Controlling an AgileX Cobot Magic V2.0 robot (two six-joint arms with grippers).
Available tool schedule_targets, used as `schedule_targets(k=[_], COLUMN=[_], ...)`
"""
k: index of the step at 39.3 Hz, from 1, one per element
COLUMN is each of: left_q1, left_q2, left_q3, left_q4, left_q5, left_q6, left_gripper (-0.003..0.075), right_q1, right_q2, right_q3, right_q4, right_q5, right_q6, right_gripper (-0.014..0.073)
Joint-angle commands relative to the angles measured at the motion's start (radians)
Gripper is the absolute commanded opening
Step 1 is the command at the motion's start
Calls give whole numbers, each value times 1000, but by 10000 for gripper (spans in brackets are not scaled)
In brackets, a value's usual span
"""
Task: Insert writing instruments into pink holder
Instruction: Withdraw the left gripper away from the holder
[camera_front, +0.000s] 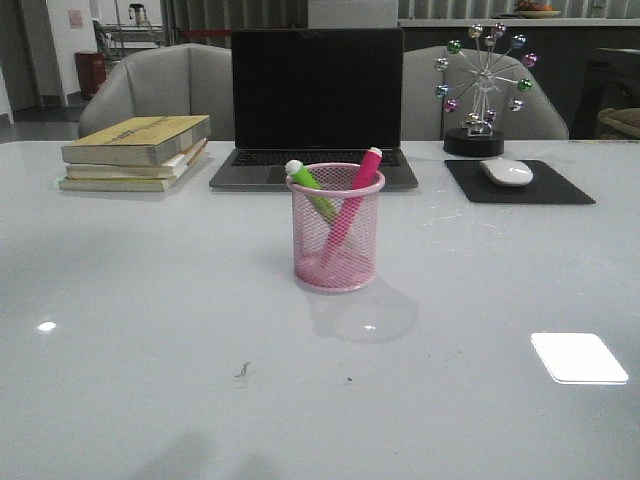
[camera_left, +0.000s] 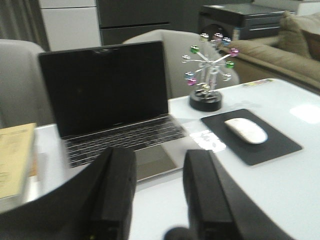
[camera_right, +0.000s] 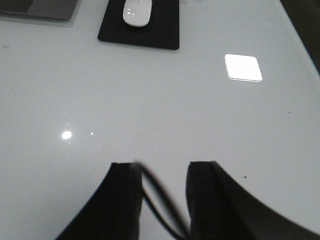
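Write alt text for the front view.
A pink mesh cup stands mid-table holding a green marker and a pink marker, both leaning. Behind it sit a laptop, stacked books and a mouse on a pad.

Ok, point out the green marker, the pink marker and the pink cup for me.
green marker (camera_front: 308, 181), front view, on its upper body above the rim
pink marker (camera_front: 362, 175), front view, on its upper body
pink cup (camera_front: 334, 262), front view, on its mesh wall

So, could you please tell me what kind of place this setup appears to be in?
Most likely an office or lounge-style workspace: an open laptop on a white table, a mouse on its mouse pad, stacked books, and upholstered chairs behind.
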Motion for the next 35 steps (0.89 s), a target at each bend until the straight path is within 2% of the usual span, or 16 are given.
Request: schedule_targets(k=[1,11,22,35], left_q1=[61,220,365,399], left_q2=[-107,-262,-444,-600], left_q3=[-25,-11,142,364], left_q4=[-2,15,21,3], left_q5=[22,191,225,238], left_q6=[6,6,6,6], left_gripper=[309,308,308,308], right_q1=[-6,-6,-6,-6], right_q2=[-4,-4,-4,-4], right_q3=[-27,-27,-27,-27], right_q4=[-14,-14,-14,-14], right_q5=[-71,-71,-71,-71], right_q6=[-7,-7,-7,-7], right_gripper=[358,358,358,358])
